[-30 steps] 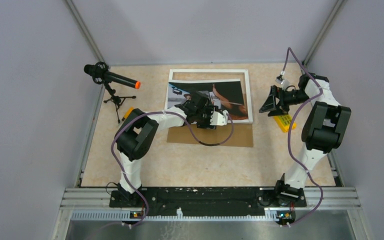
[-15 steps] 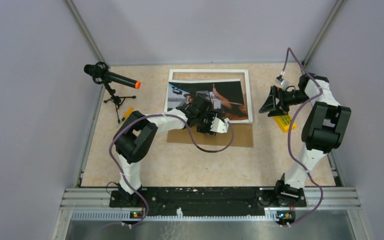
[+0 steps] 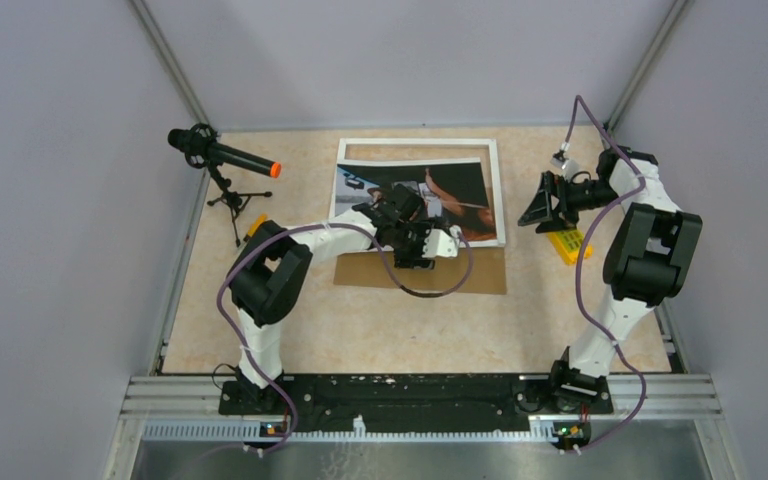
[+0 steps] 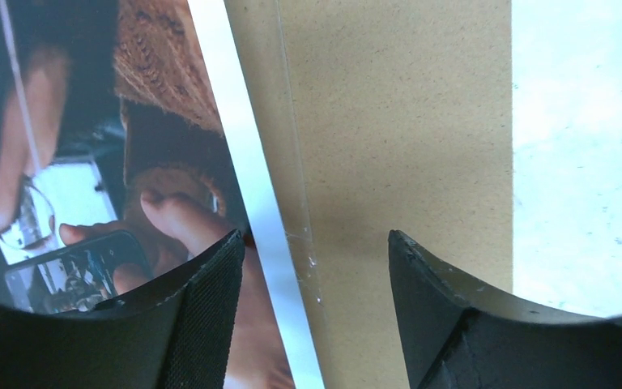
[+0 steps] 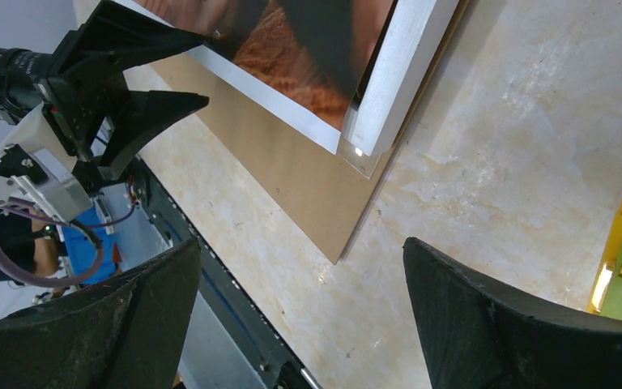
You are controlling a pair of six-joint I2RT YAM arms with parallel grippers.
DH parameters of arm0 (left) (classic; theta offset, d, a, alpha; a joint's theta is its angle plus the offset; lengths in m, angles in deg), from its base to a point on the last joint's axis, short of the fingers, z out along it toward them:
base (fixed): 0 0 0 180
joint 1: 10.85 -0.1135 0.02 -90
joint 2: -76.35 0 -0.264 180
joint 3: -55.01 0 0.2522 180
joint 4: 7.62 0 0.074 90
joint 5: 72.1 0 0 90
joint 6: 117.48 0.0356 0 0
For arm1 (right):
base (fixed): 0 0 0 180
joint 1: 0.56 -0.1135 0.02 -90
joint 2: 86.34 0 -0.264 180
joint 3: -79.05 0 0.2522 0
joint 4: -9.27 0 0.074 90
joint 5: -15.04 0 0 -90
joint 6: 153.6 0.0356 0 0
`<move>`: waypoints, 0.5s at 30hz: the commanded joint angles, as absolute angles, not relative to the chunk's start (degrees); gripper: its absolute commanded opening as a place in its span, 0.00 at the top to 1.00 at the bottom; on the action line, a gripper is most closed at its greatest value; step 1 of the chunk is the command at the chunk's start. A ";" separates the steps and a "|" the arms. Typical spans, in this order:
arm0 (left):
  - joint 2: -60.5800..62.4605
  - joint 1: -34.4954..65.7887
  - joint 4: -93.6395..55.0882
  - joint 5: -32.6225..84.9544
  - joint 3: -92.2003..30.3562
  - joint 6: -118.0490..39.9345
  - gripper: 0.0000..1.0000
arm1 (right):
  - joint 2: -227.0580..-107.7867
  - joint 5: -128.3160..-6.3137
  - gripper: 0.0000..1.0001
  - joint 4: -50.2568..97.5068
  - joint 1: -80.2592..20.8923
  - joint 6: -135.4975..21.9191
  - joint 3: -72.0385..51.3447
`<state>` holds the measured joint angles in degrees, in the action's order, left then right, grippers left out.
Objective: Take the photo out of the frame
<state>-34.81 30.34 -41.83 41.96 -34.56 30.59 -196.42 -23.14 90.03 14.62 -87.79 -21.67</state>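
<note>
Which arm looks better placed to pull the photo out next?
Left. The left gripper, open, hangs over the edge of the photo and the frame border; the right gripper is off beside the frame's corner.

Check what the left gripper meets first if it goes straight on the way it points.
Probably the brown board, right beside the white edge of the frame. The open left gripper straddles that seam; depth unclear.

Dark glossy photo (image 3: 465, 190) lies flat within thin white frame (image 3: 415, 143)
</note>
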 commanded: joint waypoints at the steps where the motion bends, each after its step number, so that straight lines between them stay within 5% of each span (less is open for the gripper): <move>1: -34.35 29.37 -46.90 45.73 -38.40 25.42 0.28 | -193.77 -23.58 0.07 87.42 14.98 -86.20 -21.93; 15: -27.48 23.54 -48.56 43.24 -37.55 20.73 0.24 | -195.47 -28.40 0.11 80.58 12.85 -78.32 -23.70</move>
<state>-33.52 27.06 -48.14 40.84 -36.64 27.55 -196.42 -25.99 85.03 14.01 -82.39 -21.71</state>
